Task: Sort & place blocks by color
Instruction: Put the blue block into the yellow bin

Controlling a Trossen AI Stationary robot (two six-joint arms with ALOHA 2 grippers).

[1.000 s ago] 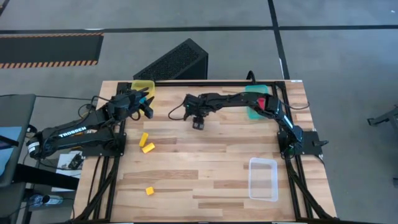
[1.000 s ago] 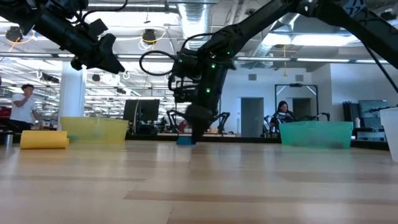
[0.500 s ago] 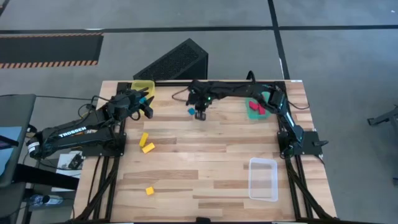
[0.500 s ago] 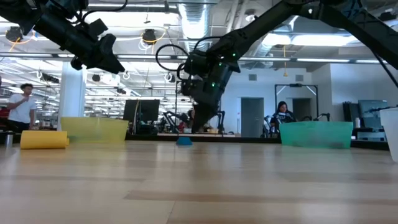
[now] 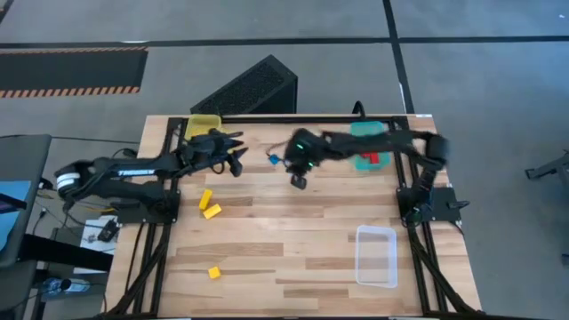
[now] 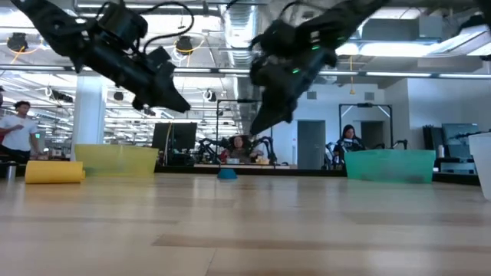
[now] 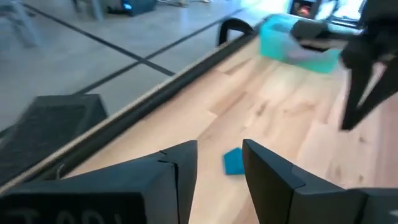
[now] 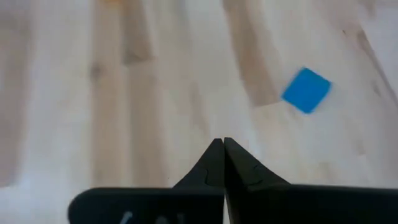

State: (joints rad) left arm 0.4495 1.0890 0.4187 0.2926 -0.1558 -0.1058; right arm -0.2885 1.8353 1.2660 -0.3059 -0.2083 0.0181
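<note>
A small blue block (image 5: 274, 160) lies flat on the wooden table, seen also in the low view (image 6: 227, 174). My left gripper (image 5: 237, 164) hovers just left of it, open and with nothing in it; the block (image 7: 234, 162) shows beyond the gap between its fingers. My right gripper (image 5: 299, 182) hangs shut and bare above the table, just right of and nearer than the block (image 8: 306, 89). Three yellow blocks (image 5: 206, 197) (image 5: 212, 212) (image 5: 213, 272) lie on the left half. Red blocks (image 5: 372, 160) sit in the teal bin (image 5: 363, 132).
The yellow bin (image 5: 204, 124) stands at the far left corner, behind my left arm. A clear bin (image 5: 376, 256) sits near the right front. A black slanted box (image 5: 253, 84) lies beyond the far edge. In the low view, people show in the room behind.
My right gripper has risen from the table beside the blue block; the block stays where it lay. My left gripper has come away from the yellow bin, moving right and down toward the blue block.
</note>
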